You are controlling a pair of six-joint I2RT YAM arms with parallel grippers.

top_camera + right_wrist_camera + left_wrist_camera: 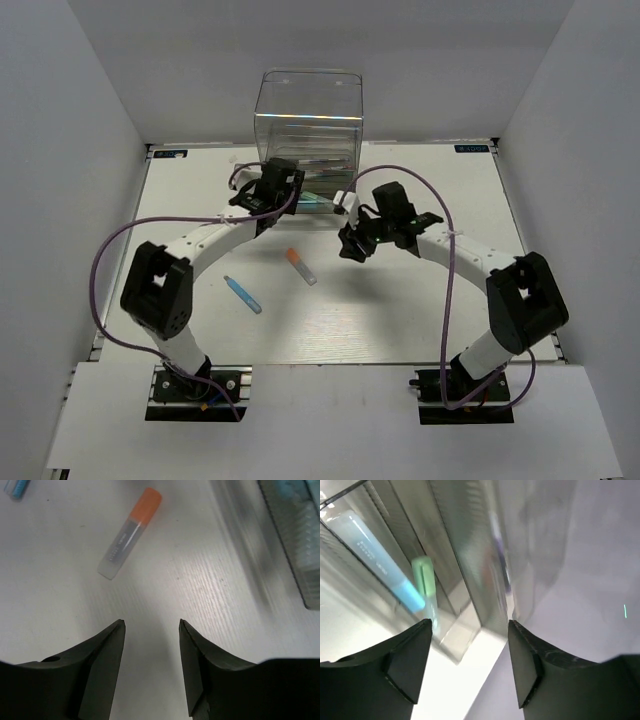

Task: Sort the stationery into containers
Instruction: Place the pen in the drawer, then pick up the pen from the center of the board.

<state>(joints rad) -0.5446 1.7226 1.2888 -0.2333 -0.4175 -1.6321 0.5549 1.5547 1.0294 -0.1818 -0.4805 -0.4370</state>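
The clear plastic cabinet [308,118] stands at the back middle of the table, with a low drawer [322,200] pulled out at its front. My left gripper [283,188] is open and empty right at that drawer [465,635]. In the left wrist view a light-blue marker [375,560] and a mint-green marker [423,577] lie behind the clear plastic. My right gripper [350,247] is open and empty above the table. An orange marker [301,266] lies just ahead of it [129,535]. A light-blue marker [243,295] lies further left [16,486].
White walls close in the table on the left, right and back. The drawer's corner [300,540] shows at the right edge of the right wrist view. Purple cables loop over both arms.
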